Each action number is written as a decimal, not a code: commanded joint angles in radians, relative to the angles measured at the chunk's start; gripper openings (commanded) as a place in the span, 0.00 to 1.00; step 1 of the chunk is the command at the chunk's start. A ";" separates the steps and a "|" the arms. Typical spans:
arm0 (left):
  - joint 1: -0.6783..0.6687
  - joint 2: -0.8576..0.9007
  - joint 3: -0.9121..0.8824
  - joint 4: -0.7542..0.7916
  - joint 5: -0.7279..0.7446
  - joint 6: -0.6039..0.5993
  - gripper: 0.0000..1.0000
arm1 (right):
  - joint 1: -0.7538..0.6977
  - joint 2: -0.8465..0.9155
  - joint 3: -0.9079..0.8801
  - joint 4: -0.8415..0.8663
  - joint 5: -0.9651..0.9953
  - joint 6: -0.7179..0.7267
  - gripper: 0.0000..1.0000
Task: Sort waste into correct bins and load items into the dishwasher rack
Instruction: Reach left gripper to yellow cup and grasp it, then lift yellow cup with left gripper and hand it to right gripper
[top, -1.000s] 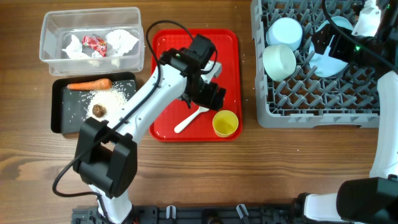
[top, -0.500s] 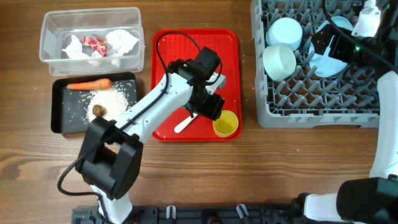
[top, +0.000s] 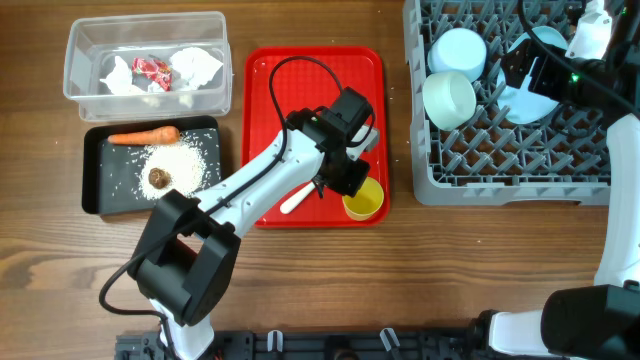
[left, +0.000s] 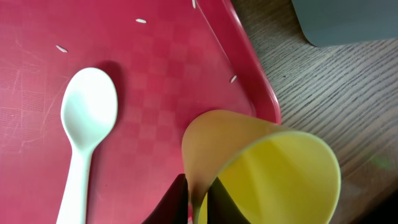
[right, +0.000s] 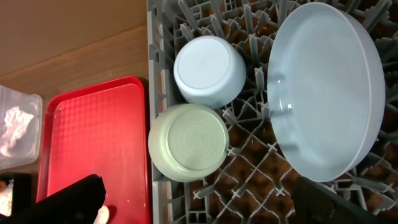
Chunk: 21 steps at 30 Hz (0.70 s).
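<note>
My left gripper (left: 198, 202) is shut on the wall of the small yellow cup (left: 273, 171), one finger inside and one outside; from overhead the cup (top: 366, 200) sits at the red tray's front right corner. The white spoon (left: 84, 130) lies on the tray just left of it. Both bowls (right: 208, 70) (right: 189, 142) and the plate (right: 323, 87) stand in the grey rack (top: 500, 170). Above the rack hangs my right gripper (right: 202, 208), open and holding nothing.
The clear tub (top: 78, 60) at the back left holds the napkin (top: 196, 66) and red wrapper (top: 152, 69). The black tray (top: 98, 195) in front of it holds the carrot (top: 145, 136), rice (top: 185, 155) and brown lump (top: 159, 178). Stray rice grains dot the red tray (top: 275, 90).
My left gripper has moved right and toward the table's front, from above the spoon to the cup, and has shut on the cup's wall. The right arm has not moved.
</note>
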 joint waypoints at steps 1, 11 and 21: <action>-0.003 0.013 -0.010 0.003 -0.011 0.004 0.08 | -0.001 -0.004 0.000 -0.003 0.018 -0.011 0.99; -0.006 0.058 -0.010 0.003 -0.011 0.004 0.07 | -0.001 -0.004 0.000 -0.005 0.018 -0.011 1.00; 0.078 -0.035 0.062 -0.084 0.115 -0.007 0.04 | -0.001 -0.004 0.000 -0.015 0.012 -0.011 0.98</action>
